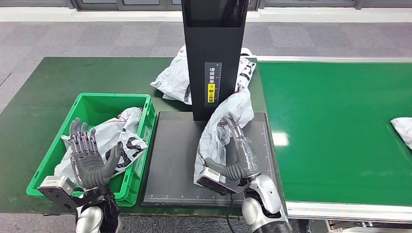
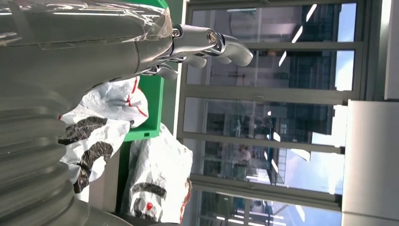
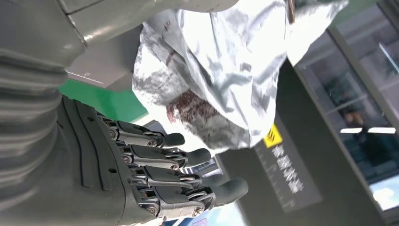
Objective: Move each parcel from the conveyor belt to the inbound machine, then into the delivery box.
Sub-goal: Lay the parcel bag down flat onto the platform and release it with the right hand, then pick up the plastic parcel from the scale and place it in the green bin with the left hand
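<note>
My right hand [image 1: 232, 158] holds a white parcel [image 1: 224, 124] upright over the dark platform [image 1: 170, 160] of the inbound machine, against its black column [image 1: 214, 58]. In the right wrist view the parcel [image 3: 221, 80] sits between the thumb and the stretched fingers [image 3: 183, 165]. My left hand [image 1: 90, 158] is raised with its fingers spread above the green delivery box [image 1: 82, 104] and holds nothing. A white parcel with black print [image 1: 119, 138] lies in the box. It appears again in the left wrist view, the parcel [image 2: 101, 125] lying below my left hand [image 2: 207, 42].
Another white parcel [image 1: 174, 77] lies behind the column on the green table. A further parcel [image 1: 403, 128] sits at the right edge of the green conveyor belt [image 1: 335, 126]. The box stands close against the platform's left side.
</note>
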Motion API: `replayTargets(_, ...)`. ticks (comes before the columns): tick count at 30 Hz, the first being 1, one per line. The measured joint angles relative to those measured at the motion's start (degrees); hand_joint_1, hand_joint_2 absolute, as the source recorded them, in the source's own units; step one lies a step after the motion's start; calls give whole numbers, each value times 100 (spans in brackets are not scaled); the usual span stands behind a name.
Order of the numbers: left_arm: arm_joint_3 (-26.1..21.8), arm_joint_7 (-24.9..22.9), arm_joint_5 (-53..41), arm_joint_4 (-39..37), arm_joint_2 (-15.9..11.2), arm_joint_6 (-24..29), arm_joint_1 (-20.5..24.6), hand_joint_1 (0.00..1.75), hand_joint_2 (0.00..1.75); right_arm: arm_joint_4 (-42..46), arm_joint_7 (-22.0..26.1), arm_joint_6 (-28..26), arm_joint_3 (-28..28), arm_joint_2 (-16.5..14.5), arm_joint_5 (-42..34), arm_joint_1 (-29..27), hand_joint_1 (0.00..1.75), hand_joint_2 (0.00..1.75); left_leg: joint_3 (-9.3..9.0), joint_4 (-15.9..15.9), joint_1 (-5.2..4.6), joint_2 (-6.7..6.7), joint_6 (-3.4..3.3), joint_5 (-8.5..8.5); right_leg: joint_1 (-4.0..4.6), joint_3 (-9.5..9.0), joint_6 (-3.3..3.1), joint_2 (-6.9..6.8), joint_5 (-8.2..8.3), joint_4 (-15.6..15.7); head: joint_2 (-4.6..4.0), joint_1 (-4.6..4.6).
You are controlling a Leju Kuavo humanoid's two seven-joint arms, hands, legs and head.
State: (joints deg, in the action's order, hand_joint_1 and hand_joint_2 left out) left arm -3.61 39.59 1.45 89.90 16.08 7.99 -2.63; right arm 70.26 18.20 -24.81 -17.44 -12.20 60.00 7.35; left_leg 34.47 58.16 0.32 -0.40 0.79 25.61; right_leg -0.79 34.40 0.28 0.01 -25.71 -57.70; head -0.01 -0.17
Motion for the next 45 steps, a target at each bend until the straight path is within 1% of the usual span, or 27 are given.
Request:
replayTargets(3, 4, 18, -27, 1, -1, 118, 0, 0, 175, 65, 115, -339, 33, 0, -175, -21, 0, 175, 0, 0, 0, 0, 0, 0, 0, 1, 0, 0, 0, 0, 0, 0)
replayTargets(6, 33, 45, -129, -2, -3, 294, 9, 0, 175, 252, 255, -994, 136, 0, -157, -82, 0, 175, -1, 1, 0, 0, 0, 0, 0, 3, 0, 0, 0, 0, 0, 0)
replayTargets(8, 72, 51, -277, -5, -5, 488, 20, 0, 175, 468, 440, -1374, 317, -33, 134, -169, 0, 175, -2, 1, -1, 0, 0, 0, -1, 3, 0, 1, 0, 0, 1, 0)
replayTargets(10, 144, 54, -458, -1, -10, 736, 36, 0, 175, 787, 834, -1511, 718, -176, 524, -275, 0, 175, -2, 1, -1, 0, 0, 0, -1, 3, 0, 1, 0, 1, 1, -1)
replayTargets(12, 243, 56, -633, 39, -19, 1000, 51, 0, 175, 1092, 1182, -1536, 1255, -323, 665, -351, 0, 175, -1, 1, -1, -3, -1, 1, -1, 0, 1, -2, 0, 1, 0, 1)
replayTargets(13, 290, 57, -708, 79, -23, 1129, 54, 0, 175, 1210, 1262, -1538, 1505, -359, 632, -377, 0, 175, -1, 2, -1, -5, -1, 1, -1, -2, 1, -4, -1, 1, 0, 1)
replayTargets(17, 478, 58, -993, 298, -43, 1576, 63, 0, 175, 1555, 1421, -1539, 2279, -396, 426, -441, 0, 175, -1, 2, -6, -1, -7, 5, -5, -3, 3, -4, 0, 1, 1, 2)
replayTargets(20, 598, 58, -1088, 414, -55, 1712, 71, 0, 175, 1712, 1474, -1538, 2617, -404, 366, -470, 0, 175, -2, 2, -9, 0, -7, 5, -7, -3, 3, -3, 0, 2, 1, 2)
replayTargets(25, 695, 58, -1112, 489, -60, 1746, 81, 0, 175, 1826, 1489, -1538, 2834, -409, 349, -495, 0, 175, -4, 2, -8, 1, -6, 5, -5, -3, 3, -2, 1, 1, 0, 1)
replayTargets(28, 768, 58, -1223, 533, -74, 1859, 93, 0, 175, 1969, 1504, -1538, 2944, -409, 270, -515, 0, 175, -5, 3, -8, 1, -6, 4, -6, -2, 3, -3, 1, 1, 0, 1)
replayTargets(32, 1090, 58, -1774, 562, -115, 2069, 221, 0, 175, 2422, 1691, -1538, 3183, -410, -78, -532, 0, 175, -4, 4, -9, 0, -7, 5, -7, -3, 3, -4, 1, 2, 1, 2)
replayTargets(34, 1356, 58, -2327, 549, -130, 2365, 391, 0, 175, 2582, 1732, -1538, 3281, -412, -152, -527, 0, 175, -4, 5, -10, 0, -8, 5, -8, -4, 5, -3, 2, 2, 1, 2)
replayTargets(37, 1818, 50, -3328, 447, -133, 2974, 708, 0, 175, 2636, 1703, -1534, 3316, -413, -78, -478, 0, 175, -5, 6, -13, 1, -9, 5, -12, -4, 9, -2, 5, 2, 0, 2)
replayTargets(38, 1950, 32, -3584, 377, -127, 3069, 817, 0, 175, 2636, 1697, -1532, 3317, -413, -49, -443, 0, 175, -5, 6, -13, 1, -10, 5, -13, -5, 10, -2, 6, 2, 0, 2)
replayTargets(41, 2213, -87, -3906, 81, -93, 3047, 1147, 0, 175, 2616, 1709, -1532, 3329, -416, -9, -307, 0, 175, -6, 6, -13, 1, -13, 0, -13, -5, 12, -2, 11, 2, 0, 2)
replayTargets(45, 2475, -341, -3884, -547, -13, 2671, 1574, 0, 175, 2535, 1791, -1532, 3383, -427, 17, -139, 0, 175, -6, 6, -13, 1, -16, -8, -12, -6, 12, -2, 14, 2, -1, 2)
